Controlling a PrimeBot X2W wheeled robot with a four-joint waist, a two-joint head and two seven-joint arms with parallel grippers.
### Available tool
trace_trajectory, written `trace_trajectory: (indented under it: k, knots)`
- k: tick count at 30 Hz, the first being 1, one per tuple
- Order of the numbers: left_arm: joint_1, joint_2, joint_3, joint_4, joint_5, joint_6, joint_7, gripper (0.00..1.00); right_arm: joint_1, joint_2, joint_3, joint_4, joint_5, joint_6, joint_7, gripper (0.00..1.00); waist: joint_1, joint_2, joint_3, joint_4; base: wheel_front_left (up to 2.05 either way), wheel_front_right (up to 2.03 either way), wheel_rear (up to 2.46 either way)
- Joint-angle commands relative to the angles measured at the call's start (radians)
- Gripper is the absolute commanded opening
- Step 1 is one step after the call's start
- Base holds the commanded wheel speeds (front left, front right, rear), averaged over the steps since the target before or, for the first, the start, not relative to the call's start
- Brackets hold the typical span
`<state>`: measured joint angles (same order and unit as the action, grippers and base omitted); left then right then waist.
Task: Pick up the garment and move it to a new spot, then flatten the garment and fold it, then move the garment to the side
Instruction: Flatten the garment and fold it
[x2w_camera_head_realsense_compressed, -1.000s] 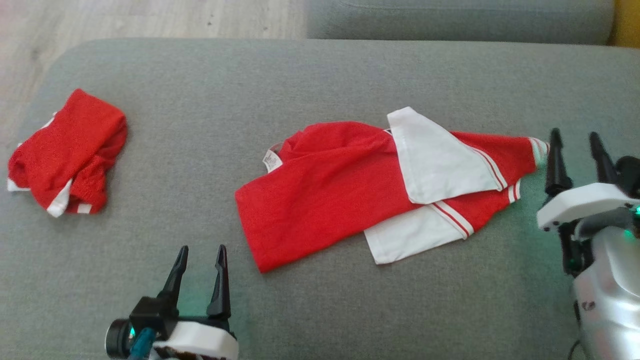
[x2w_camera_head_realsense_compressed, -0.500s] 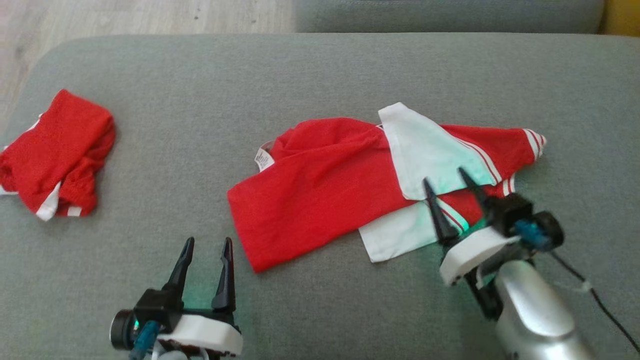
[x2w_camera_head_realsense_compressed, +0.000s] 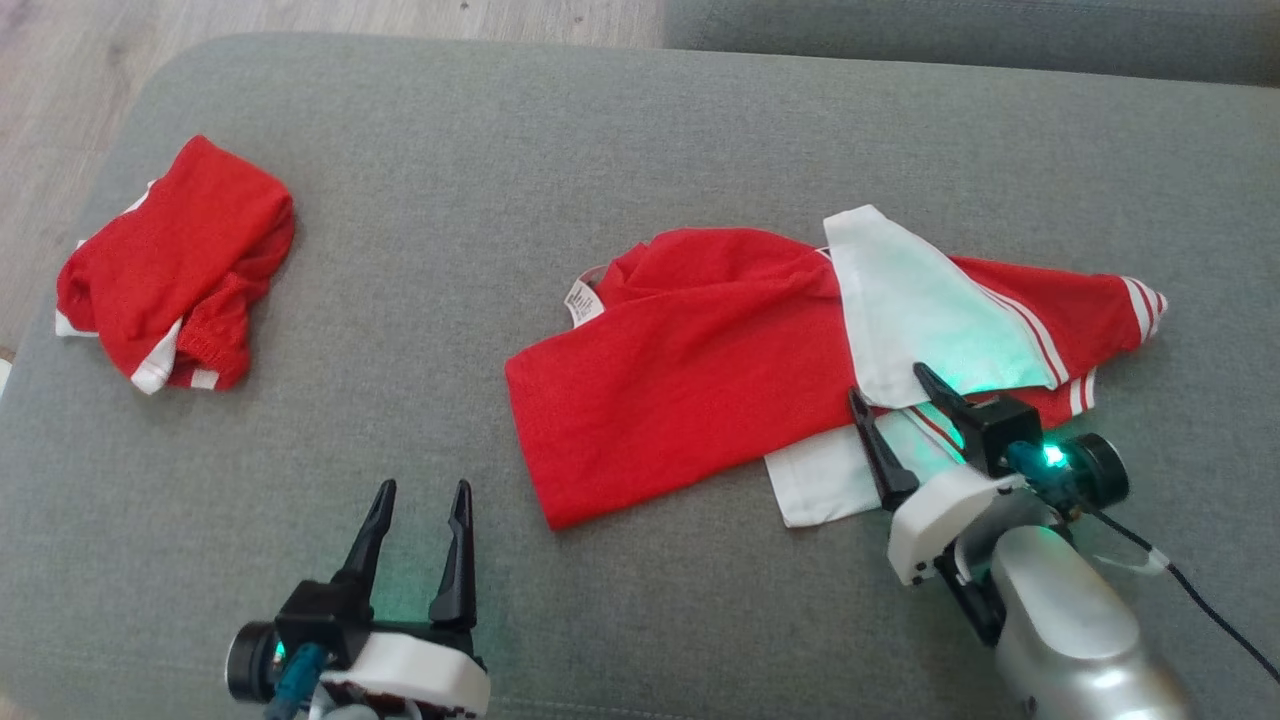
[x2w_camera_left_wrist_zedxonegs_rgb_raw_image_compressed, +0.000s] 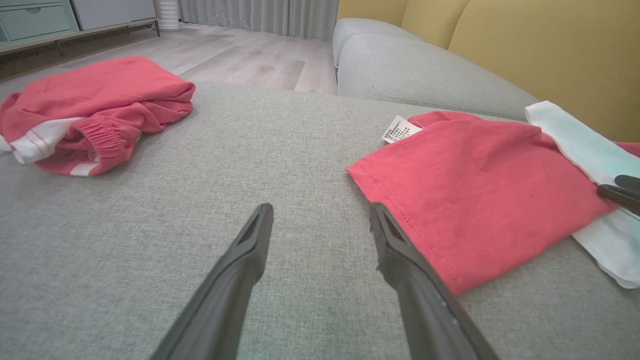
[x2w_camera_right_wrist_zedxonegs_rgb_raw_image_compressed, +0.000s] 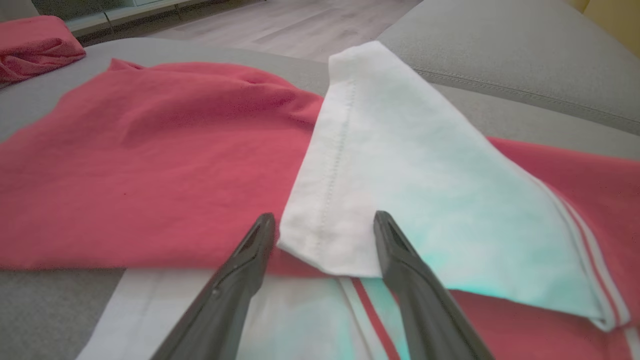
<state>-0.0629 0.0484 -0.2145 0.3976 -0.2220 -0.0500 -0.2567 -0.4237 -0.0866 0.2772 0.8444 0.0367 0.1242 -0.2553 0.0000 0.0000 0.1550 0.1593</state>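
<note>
Above a grey cushion (x2w_camera_head_realsense_compressed: 600, 150) beside wooden floor (x2w_camera_head_realsense_compressed: 350, 15), left gripper (x2w_camera_head_realsense_compressed: 425, 487) and right gripper (x2w_camera_head_realsense_compressed: 886, 381) gape.

A grey sofa cushion (x2w_camera_head_realsense_compressed: 500, 150), yellow backrest (x2w_camera_left_wrist_zedxonegs_rgb_raw_image_compressed: 550, 45), pale wood floor (x2w_camera_left_wrist_zedxonegs_rgb_raw_image_compressed: 240, 55), grey curtains (x2w_camera_left_wrist_zedxonegs_rgb_raw_image_compressed: 260, 12).

The left gripper (x2w_camera_head_realsense_compressed: 423, 487) and right gripper (x2w_camera_head_realsense_compressed: 886, 380) each have 2 tapered black fingers (x2w_camera_head_realsense_compressed: 457, 550) on white mounts (x2w_camera_head_realsense_compressed: 410, 672); a thin black cable (x2w_camera_head_realsense_compressed: 1210, 610) trails the glossy silver forearm (x2w_camera_head_realsense_compressed: 1060, 610).

Your left gripper (x2w_camera_left_wrist_zedxonegs_rgb_raw_image_compressed: 321, 209) is spread wide above the grey cushion (x2w_camera_left_wrist_zedxonegs_rgb_raw_image_compressed: 165, 210), with the red garment (x2w_camera_left_wrist_zedxonegs_rgb_raw_image_compressed: 480, 195) just beside one finger.
</note>
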Motion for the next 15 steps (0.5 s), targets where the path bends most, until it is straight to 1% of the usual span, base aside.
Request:
trace_trajectory:
  k: [1, 5, 13, 14, 15]
  knots:
    - [-0.025, 0.002, 0.035, -0.026, -0.005, 0.003, -0.005, 1.00, -0.024, 0.007, 0.006, -0.014, -0.015, 0.007, -0.006, 1.00, 0.0000, 0.0000, 0.001, 0.001, 0.00, 0.00, 0.00]
    - [-0.027, 0.002, 0.024, -0.026, -0.010, 0.003, -0.005, 1.00, -0.025, 0.015, -0.047, 0.009, -0.054, 0.007, -0.006, 1.00, 0.0000, 0.0000, 0.003, 0.007, 0.00, 0.00, 0.00]
    - [-0.043, 0.002, 0.020, -0.026, -0.008, -0.002, -0.005, 1.00, -0.045, 0.027, -0.099, 0.001, -0.114, 0.007, -0.006, 1.00, 0.0000, 0.0000, 0.025, 0.017, 0.00, 0.00, 0.00]
    - [-0.045, 0.002, 0.019, -0.026, -0.008, -0.003, -0.005, 1.00, -0.045, 0.029, -0.106, -0.009, -0.113, 0.007, -0.006, 0.97, 0.0000, 0.0000, 0.028, 0.019, 0.00, 0.00, 0.00]
    - [-0.047, 0.002, 0.018, -0.026, -0.007, -0.003, -0.005, 1.00, -0.045, 0.030, -0.112, -0.023, -0.114, 0.007, -0.006, 0.91, 0.0000, 0.0000, 0.031, 0.021, 0.00, 0.00, 0.00]
